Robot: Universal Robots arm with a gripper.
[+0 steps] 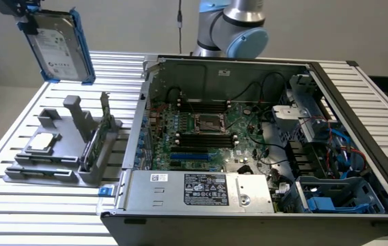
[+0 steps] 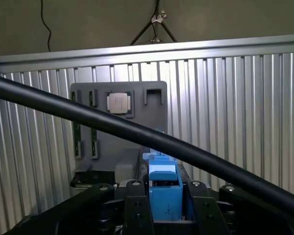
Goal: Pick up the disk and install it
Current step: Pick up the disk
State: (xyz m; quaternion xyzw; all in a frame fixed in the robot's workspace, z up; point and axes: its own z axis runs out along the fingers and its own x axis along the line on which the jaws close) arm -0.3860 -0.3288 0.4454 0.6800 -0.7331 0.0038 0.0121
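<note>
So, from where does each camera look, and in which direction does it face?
Exterior view: high, off the arm, looking down on the open metal computer case and slatted aluminium table; the arm's grey-and-blue joint shows.
Wrist view: on the wrist, looking past the black hand down at the table.
Shared: the grey plastic holder and the flat silver-grey disk with blue bracket, gripped by the hand.
</note>
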